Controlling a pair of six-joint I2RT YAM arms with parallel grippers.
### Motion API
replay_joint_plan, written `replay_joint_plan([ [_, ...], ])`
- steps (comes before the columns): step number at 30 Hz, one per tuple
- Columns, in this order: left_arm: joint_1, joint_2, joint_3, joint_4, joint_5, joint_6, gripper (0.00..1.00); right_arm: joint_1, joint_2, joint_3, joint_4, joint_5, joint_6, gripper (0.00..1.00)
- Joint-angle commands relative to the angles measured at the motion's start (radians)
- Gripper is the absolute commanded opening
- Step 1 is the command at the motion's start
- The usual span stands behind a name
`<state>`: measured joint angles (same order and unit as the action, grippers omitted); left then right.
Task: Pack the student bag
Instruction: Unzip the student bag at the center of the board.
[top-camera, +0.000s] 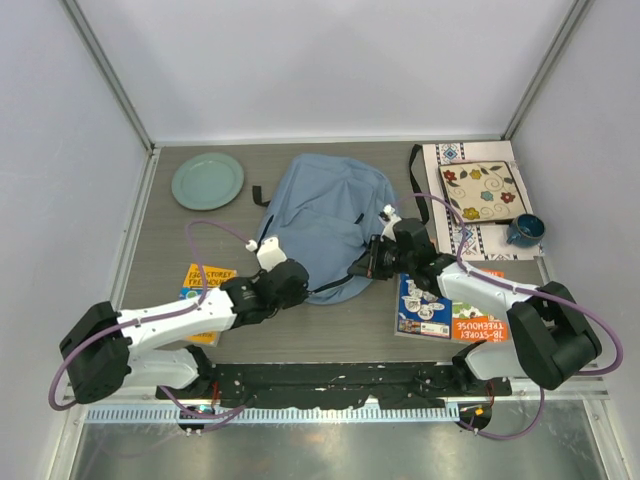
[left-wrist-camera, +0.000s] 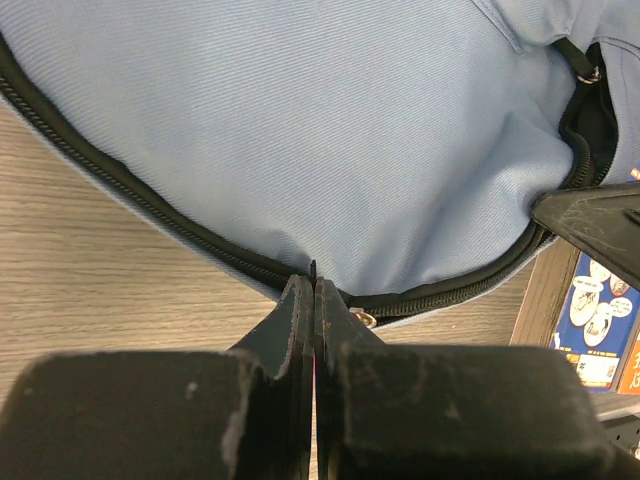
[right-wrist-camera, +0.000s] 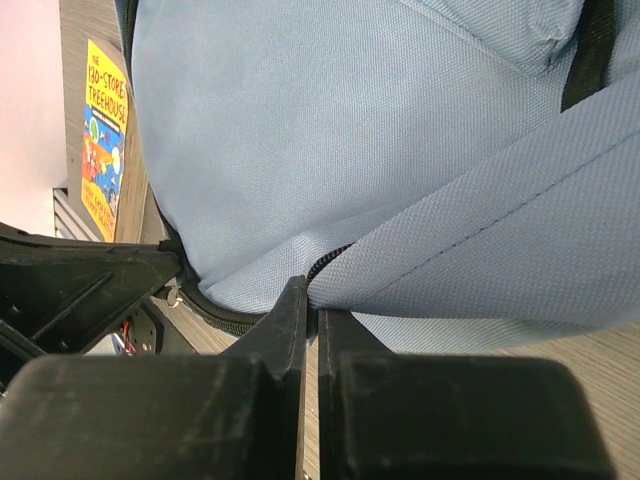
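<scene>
Student bag (top-camera: 320, 215): L gripper (left-wrist-camera: 313, 285) & R gripper (right-wrist-camera: 308, 290) jaws pinch its near zip rim, likely opening step; next spread mouth wide for books (top-camera: 432, 308).

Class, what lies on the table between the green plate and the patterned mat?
The student bag, as the top external view shows, with the green plate on one side and the patterned mat on the other.
</scene>
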<state>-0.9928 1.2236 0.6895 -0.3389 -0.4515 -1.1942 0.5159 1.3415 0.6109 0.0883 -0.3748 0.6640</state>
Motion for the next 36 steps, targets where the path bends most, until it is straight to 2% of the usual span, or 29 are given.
replay_joint_plan([
  [1, 0.002, -0.073, -0.041, -0.155, -0.075, 0.018, 0.00, -0.024, -0.022, 0.018, 0.011, 0.102, -0.095, 0.01],
  [7, 0.002, -0.121, -0.045, -0.232, -0.128, 0.018, 0.00, -0.024, 0.004, 0.073, -0.039, 0.145, -0.196, 0.01],
  [13, -0.007, -0.092, -0.002, -0.193, -0.092, 0.062, 0.00, -0.024, 0.022, 0.121, -0.041, 0.100, -0.276, 0.01],
  [15, -0.033, -0.062, 0.021, -0.144, -0.072, 0.067, 0.00, -0.024, 0.050, 0.144, -0.073, 0.099, -0.254, 0.07],
  [17, -0.044, -0.026, 0.034, -0.100, -0.055, 0.048, 0.00, -0.025, 0.079, 0.177, -0.122, 0.100, -0.189, 0.25],
  [19, -0.059, -0.004, 0.050, -0.066, -0.039, 0.012, 0.00, -0.033, 0.090, 0.190, -0.212, 0.119, -0.098, 0.52],
  [20, -0.061, 0.017, 0.053, -0.057, -0.033, -0.002, 0.00, -0.037, 0.090, 0.178, -0.228, 0.102, -0.061, 0.55],
  [23, -0.064, 0.040, 0.053, -0.002, -0.030, -0.048, 0.00, -0.037, 0.029, 0.089, -0.233, 0.074, 0.100, 0.61],
  [28, -0.066, 0.089, 0.093, 0.049, -0.016, -0.050, 0.00, -0.037, -0.209, -0.065, -0.191, 0.093, 0.308, 0.66],
  [30, -0.069, 0.102, 0.116, 0.061, -0.003, -0.030, 0.00, -0.037, -0.258, -0.121, -0.132, 0.071, 0.370, 0.68],
  [36, -0.084, 0.171, 0.185, 0.092, 0.036, 0.016, 0.00, -0.030, -0.328, -0.131, -0.145, 0.111, 0.450, 0.71],
])
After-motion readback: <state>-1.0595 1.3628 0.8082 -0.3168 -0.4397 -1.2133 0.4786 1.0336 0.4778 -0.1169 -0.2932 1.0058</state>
